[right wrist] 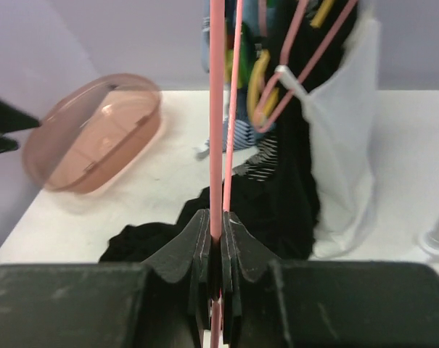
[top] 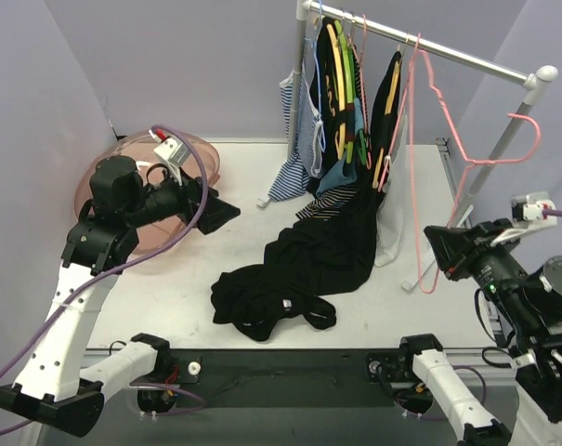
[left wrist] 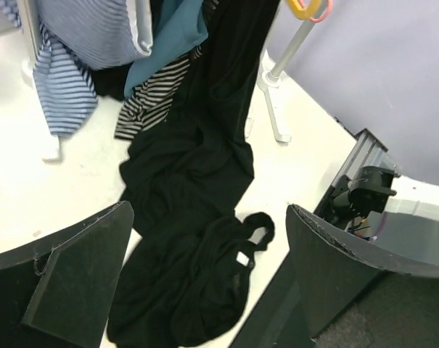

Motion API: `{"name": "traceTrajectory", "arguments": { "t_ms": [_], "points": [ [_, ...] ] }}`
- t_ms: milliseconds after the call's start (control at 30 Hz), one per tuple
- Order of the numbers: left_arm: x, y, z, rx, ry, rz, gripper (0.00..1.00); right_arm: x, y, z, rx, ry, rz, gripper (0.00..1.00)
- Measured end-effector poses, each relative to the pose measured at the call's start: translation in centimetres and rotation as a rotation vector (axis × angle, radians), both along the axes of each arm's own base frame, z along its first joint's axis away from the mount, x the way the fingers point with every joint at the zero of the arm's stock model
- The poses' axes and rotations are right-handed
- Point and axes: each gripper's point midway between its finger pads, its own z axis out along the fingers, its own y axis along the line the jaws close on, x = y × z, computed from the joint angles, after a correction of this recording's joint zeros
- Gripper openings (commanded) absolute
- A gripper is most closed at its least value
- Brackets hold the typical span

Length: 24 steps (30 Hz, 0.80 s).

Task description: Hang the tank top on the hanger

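Note:
The tank top (top: 269, 314) lies crumpled on the table near the front edge, with its white label showing. It also shows in the left wrist view (left wrist: 204, 290), between and below the fingers. The pink hanger (top: 415, 223) stands upright beside the rack. My right gripper (top: 438, 249) is shut on its thin bar (right wrist: 216, 109); the jaws (right wrist: 216, 225) pinch the bar. My left gripper (top: 220, 212) is open and empty in the air left of the clothes; in its wrist view (left wrist: 208, 210) it points at the tank top.
A long black garment (top: 332, 237) hangs from the clothes rack (top: 448, 46) and drapes onto the table, touching the tank top. A striped top (top: 294, 167) and yellow and green hangers (top: 341, 84) hang there too. A pink bowl (top: 183, 158) sits back left.

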Motion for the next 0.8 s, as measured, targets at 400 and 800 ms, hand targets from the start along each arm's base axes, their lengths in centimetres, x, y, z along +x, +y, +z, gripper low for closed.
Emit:
{"name": "traceTrajectory", "arguments": {
  "t_ms": [400,800],
  "points": [
    [-5.3,-1.5,1.8,0.126,-0.432,-0.199,0.97,2.2,11.8,-6.1,-0.065,0.253,0.606,0.0],
    [-9.3,-2.4,-3.8,0.125,-0.511,-0.428,0.97,-1.1,18.3,-19.6,-0.499,0.466,0.998,0.0]
  ]
}}
